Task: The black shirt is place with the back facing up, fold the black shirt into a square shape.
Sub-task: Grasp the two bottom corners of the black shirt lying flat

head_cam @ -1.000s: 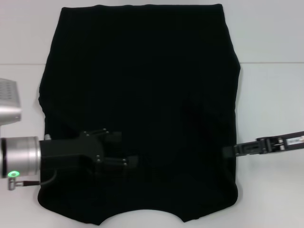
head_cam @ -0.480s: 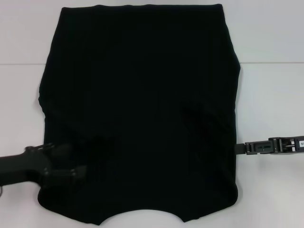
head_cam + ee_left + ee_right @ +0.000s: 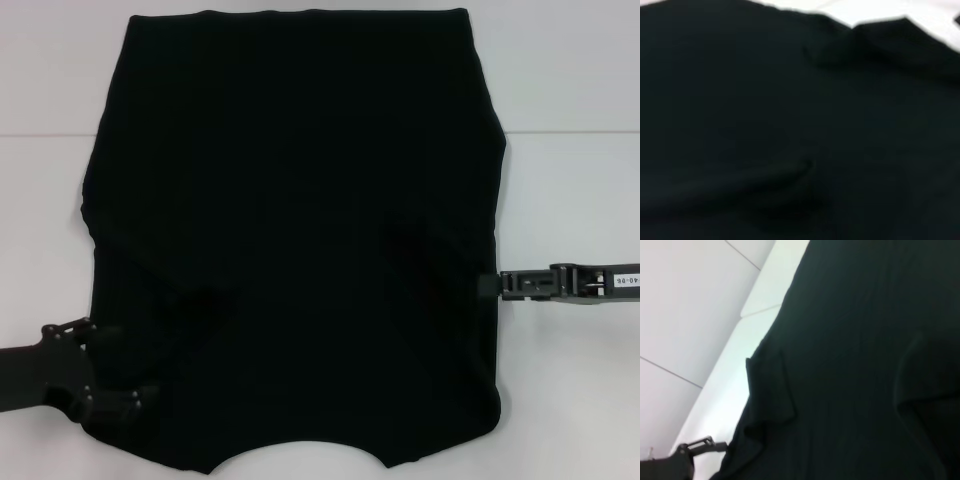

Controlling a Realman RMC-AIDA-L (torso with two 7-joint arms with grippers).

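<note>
black shirt [image 3: 300, 230] soft, flat on white table [image 3: 570, 200] | left gripper [image 3: 110, 375] at its near-left edge, jaws apart | right gripper [image 3: 490, 285] at right edge, jaws' state unclear

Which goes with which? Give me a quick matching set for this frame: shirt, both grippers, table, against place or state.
Things:
1. black shirt
2. left gripper
3. right gripper
4. table

Places or states:
A. at the shirt's right edge
B. white surface under everything
C. at the shirt's near left corner
D. spread flat, neckline toward the robot

Pairs: 1-D, 2-C, 3-A, 4-B
</note>
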